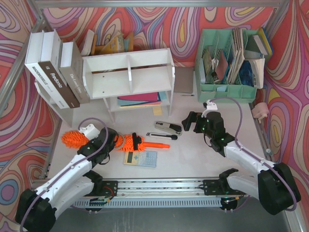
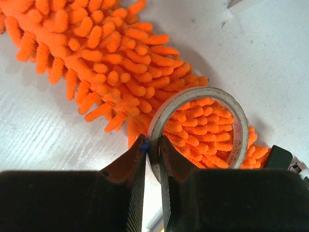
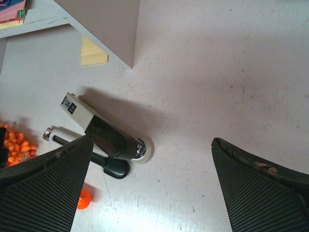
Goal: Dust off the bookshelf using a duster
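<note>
My left pincer point(image 2: 153, 145) clamps the rim of a tape roll point(image 2: 207, 92) resting on the duster point(image 2: 96, 63), probably to clear it. My right pincer point(image 3: 152, 142) hangs open above the stapler point(image 3: 96, 126).

My right gripper point(image 3: 152, 141) is wide open. My two black fingers point(image 3: 43, 188) sit in the bottom corners, with the white table point(image 3: 217, 72) between them. A stapler point(image 3: 104, 133) lies slanted on the table, close to one finger. It is tan on top and black below. A slim tool point(image 3: 58, 135) lies right beside it. At the edge I see a bit of the fluffy orange duster point(image 3: 13, 141). A small round orange tip point(image 3: 84, 199) peeks out by my finger. Up top is a side wall of the bookshelf point(image 3: 104, 24), with a yellow paper pad point(image 3: 92, 52) beside it and coloured folders point(image 3: 12, 9) in the corner.
</note>
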Controlling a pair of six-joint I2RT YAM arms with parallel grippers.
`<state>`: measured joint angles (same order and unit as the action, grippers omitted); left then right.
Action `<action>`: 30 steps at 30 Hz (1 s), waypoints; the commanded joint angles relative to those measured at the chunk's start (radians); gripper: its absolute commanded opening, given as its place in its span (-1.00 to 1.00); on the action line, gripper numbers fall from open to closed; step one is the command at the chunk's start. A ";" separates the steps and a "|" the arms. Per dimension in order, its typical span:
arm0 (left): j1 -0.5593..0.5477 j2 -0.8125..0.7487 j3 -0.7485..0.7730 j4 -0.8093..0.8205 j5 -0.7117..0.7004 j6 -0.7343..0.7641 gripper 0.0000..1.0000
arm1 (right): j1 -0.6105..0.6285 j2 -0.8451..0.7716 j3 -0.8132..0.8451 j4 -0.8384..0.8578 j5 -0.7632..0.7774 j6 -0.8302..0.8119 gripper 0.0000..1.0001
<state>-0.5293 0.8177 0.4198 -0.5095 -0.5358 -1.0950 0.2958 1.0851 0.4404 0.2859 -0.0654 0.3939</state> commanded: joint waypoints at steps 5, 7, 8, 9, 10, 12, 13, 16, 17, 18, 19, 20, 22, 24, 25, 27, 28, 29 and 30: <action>0.006 -0.053 0.020 -0.101 -0.020 0.000 -0.54 | 0.005 0.001 0.024 0.014 -0.004 0.010 0.97; 0.006 -0.066 0.030 -0.120 -0.011 0.000 -0.54 | 0.005 0.003 0.024 0.013 -0.002 0.012 0.97; 0.005 -0.074 0.036 -0.131 -0.005 -0.001 -0.55 | 0.005 0.003 0.026 0.013 -0.001 0.012 0.97; 0.006 -0.082 0.040 -0.149 0.001 -0.005 -0.56 | 0.005 0.005 0.026 0.013 -0.002 0.013 0.97; 0.005 -0.093 0.045 -0.172 0.006 -0.013 -0.58 | 0.004 0.004 0.027 0.012 -0.002 0.013 0.97; 0.006 -0.126 0.045 -0.206 0.022 -0.031 -0.59 | 0.005 0.003 0.027 0.011 -0.001 0.012 0.97; 0.006 -0.145 0.045 -0.228 0.027 -0.040 -0.58 | 0.004 0.002 0.026 0.011 0.000 0.012 0.97; 0.005 -0.182 0.055 -0.315 0.044 -0.070 -0.58 | 0.004 0.002 0.026 0.011 0.001 0.013 0.97; 0.006 -0.184 0.065 -0.350 0.048 -0.082 -0.58 | 0.005 0.004 0.026 0.010 0.002 0.012 0.97; 0.006 -0.184 0.073 -0.376 0.058 -0.091 -0.58 | 0.005 0.005 0.027 0.011 0.001 0.012 0.97; 0.005 -0.183 0.080 -0.392 0.071 -0.095 -0.59 | 0.005 0.006 0.027 0.011 0.002 0.013 0.97; 0.005 -0.180 0.086 -0.408 0.084 -0.100 -0.59 | 0.004 0.006 0.029 0.011 0.000 0.013 0.97; 0.005 -0.173 0.087 -0.444 0.105 -0.112 -0.60 | 0.005 0.008 0.030 0.008 0.001 0.013 0.97; 0.005 -0.171 0.086 -0.465 0.123 -0.121 -0.60 | 0.005 0.006 0.032 0.008 0.002 0.013 0.97; 0.006 -0.175 0.084 -0.474 0.133 -0.127 -0.61 | 0.005 0.007 0.033 0.007 0.003 0.011 0.97; 0.005 -0.188 0.068 -0.492 0.149 -0.143 -0.63 | 0.005 0.004 0.031 0.007 0.004 0.011 0.97; 0.005 -0.197 0.061 -0.503 0.156 -0.155 -0.63 | 0.005 0.005 0.031 0.005 0.005 0.011 0.97; 0.006 -0.213 0.053 -0.513 0.165 -0.161 -0.64 | 0.005 0.004 0.031 0.004 0.005 0.011 0.97; 0.006 -0.223 0.049 -0.522 0.169 -0.176 -0.64 | 0.005 0.004 0.031 0.003 0.006 0.011 0.97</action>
<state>-0.5289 0.6315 0.4896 -0.9447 -0.4095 -1.2156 0.2958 1.0882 0.4431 0.2852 -0.0647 0.3981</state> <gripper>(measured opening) 0.192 0.986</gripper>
